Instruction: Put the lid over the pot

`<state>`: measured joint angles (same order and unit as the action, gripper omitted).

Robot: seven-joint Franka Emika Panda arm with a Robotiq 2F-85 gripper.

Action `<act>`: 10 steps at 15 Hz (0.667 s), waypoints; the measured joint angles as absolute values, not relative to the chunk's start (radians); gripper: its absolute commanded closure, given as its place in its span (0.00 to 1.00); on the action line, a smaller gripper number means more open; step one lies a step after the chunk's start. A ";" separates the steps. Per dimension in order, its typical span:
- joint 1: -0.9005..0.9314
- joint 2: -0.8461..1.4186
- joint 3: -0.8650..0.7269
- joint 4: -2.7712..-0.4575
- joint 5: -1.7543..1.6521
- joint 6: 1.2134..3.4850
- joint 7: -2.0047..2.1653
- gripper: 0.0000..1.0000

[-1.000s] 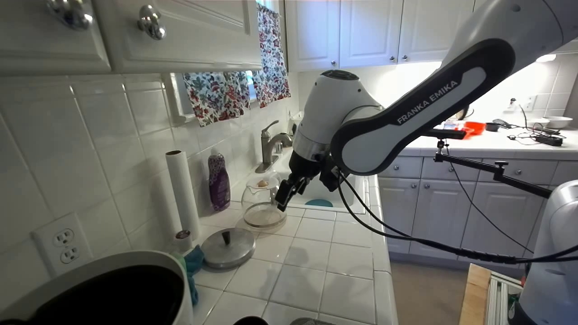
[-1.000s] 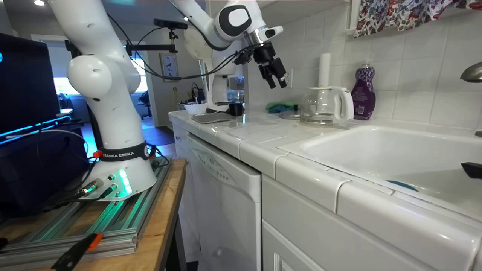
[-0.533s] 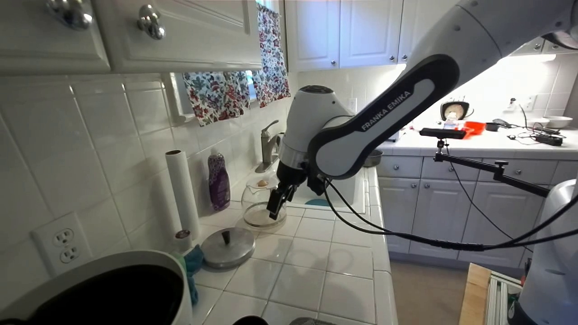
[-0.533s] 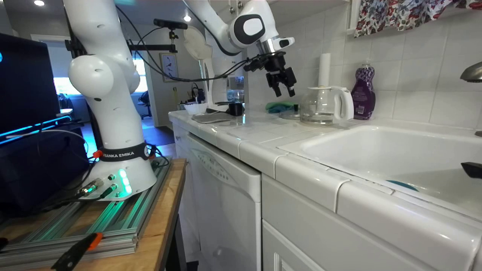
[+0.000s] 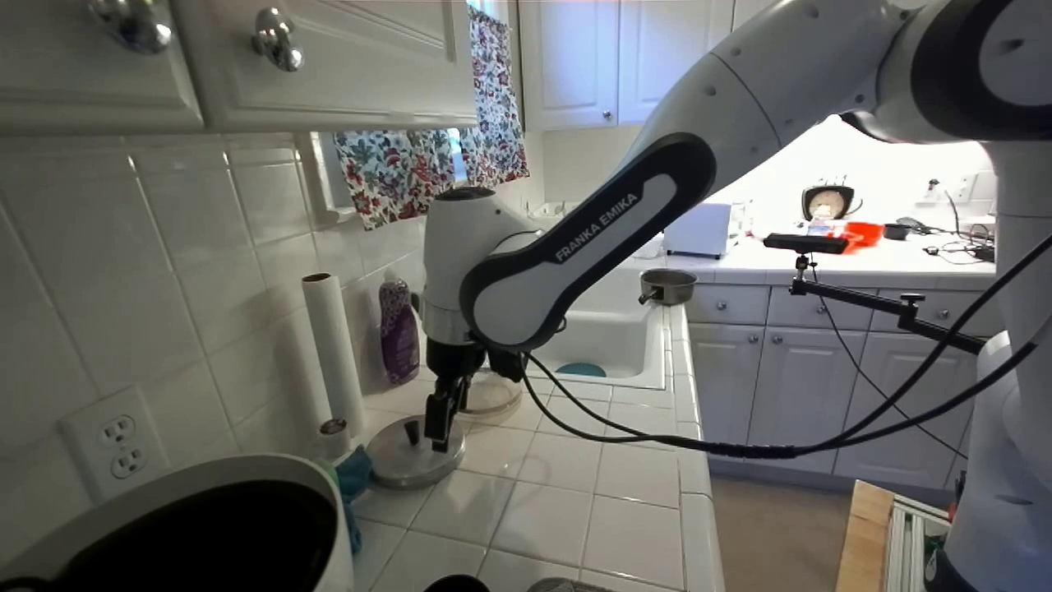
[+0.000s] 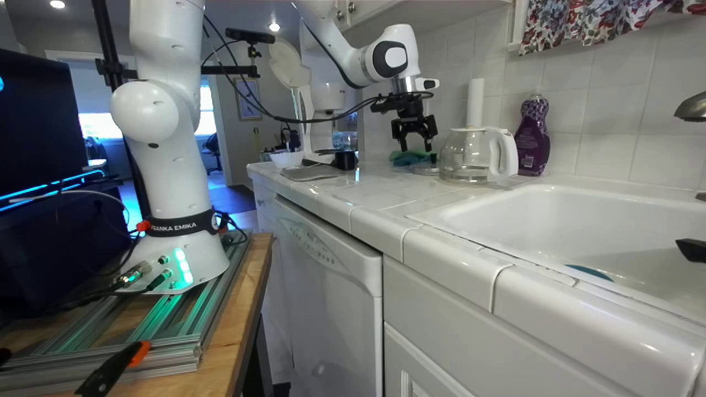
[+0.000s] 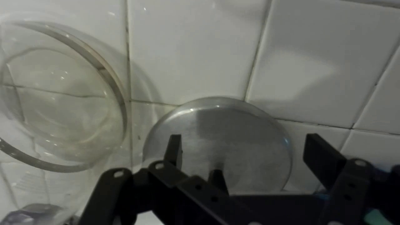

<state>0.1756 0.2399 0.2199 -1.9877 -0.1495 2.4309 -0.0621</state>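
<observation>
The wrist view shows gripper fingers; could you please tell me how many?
2: one finger, at the picture's left, seen against the lid; the other finger, right of the lid's edge. No others seem hidden.

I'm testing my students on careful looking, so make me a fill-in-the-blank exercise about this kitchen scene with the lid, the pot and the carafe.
The knob on the lid is coloured ____.

Above the lid, the jaws of the tool are not shut but ____.

In the wrist view, the glass carafe appears on the ____-hand side of the lid.

In an exterior view, the pot appears on the ____-hand side of the lid.

Missing words: black; open; left; right.
</observation>
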 measured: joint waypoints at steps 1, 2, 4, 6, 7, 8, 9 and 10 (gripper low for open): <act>0.187 0.269 0.218 -1.950 -0.156 2.411 -0.073 0.00; 0.194 0.293 0.213 -1.916 -0.164 2.394 -0.079 0.00; 0.199 0.328 0.200 -1.860 -0.177 2.365 -0.093 0.00; 0.199 0.356 0.186 -1.813 -0.182 2.339 -0.115 0.00; 0.199 0.369 0.180 -1.792 -0.183 2.329 -0.125 0.00; 0.199 0.383 0.176 -1.770 -0.183 2.318 -0.135 0.00; 0.199 0.398 0.174 -1.748 -0.184 2.307 -0.147 0.00; 0.199 0.413 0.173 -1.729 -0.184 2.298 -0.156 0.00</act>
<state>0.1991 0.4127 0.1731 -1.7286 -0.1835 2.2982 -0.1559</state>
